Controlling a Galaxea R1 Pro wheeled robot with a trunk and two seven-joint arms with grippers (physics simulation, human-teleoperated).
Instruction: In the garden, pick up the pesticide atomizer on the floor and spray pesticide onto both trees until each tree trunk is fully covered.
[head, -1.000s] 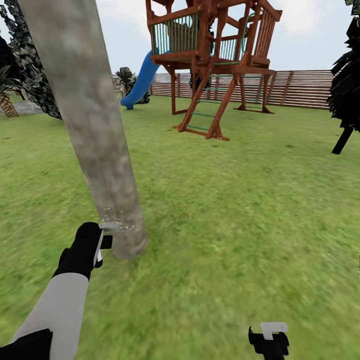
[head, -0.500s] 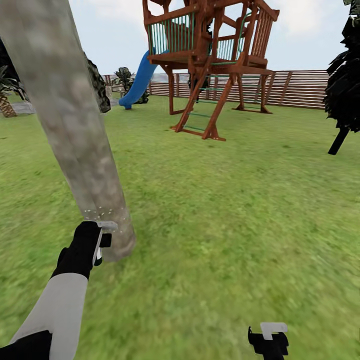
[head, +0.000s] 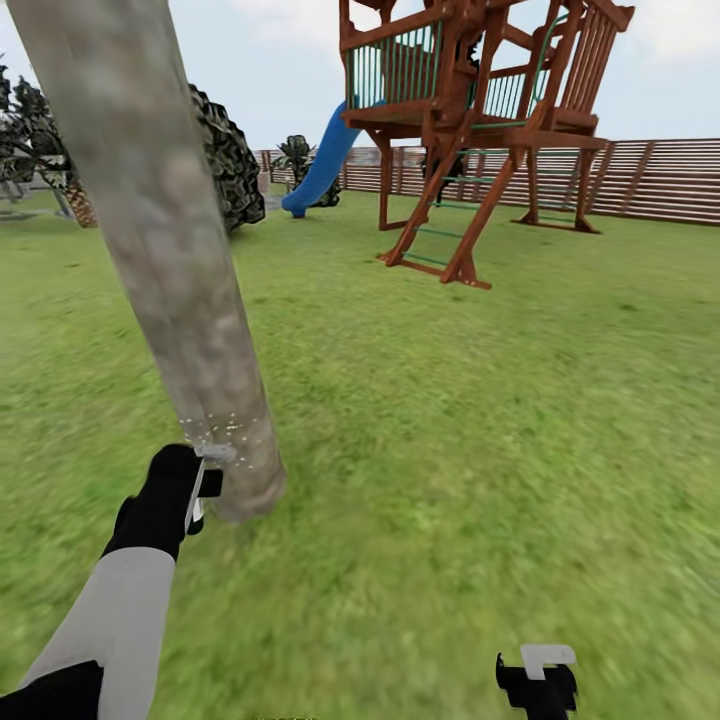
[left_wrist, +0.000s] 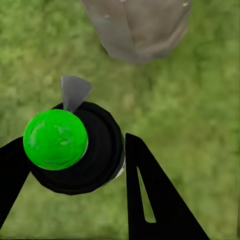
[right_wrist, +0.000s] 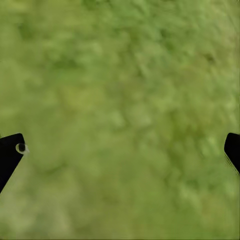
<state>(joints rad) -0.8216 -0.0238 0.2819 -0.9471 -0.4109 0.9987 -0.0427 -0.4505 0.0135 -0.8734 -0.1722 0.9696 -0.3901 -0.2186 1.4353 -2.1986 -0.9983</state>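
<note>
At about 5 o'clock, nearest the robot in the head view, the right claw (head: 537, 680) hangs low over the lawn (head: 450, 420); in its wrist view the two dark fingertips (right_wrist: 10, 152) sit far apart at opposite edges with nothing but grass between them, so it is spread wide and holds nothing. At about 7 o'clock the left arm reaches forward, and the left claw (head: 200, 490) is closed around the pesticide atomizer (left_wrist: 75, 147), its black fingers (left_wrist: 150, 195) pressed to either side of the round black body with the bright green cap on top. The atomizer's grey nozzle (left_wrist: 75, 91) points toward the base of the tree trunk (head: 180, 300), which stands just beyond it. The trunk rises from the grass at about 10 o'clock, thick, pale grey-brown and mottled, leaning toward the upper left of the head view; a scatter of fine white specks (head: 225, 428) dots its lower part near the nozzle, though whether they lie on the bark or hang in the air is hard to tell. Farther off, at 12 to 1 o'clock, stands a wooden play tower (head: 480, 110) with a blue slide (head: 318, 170), and behind it a brown slatted fence (head: 660, 180).
</note>
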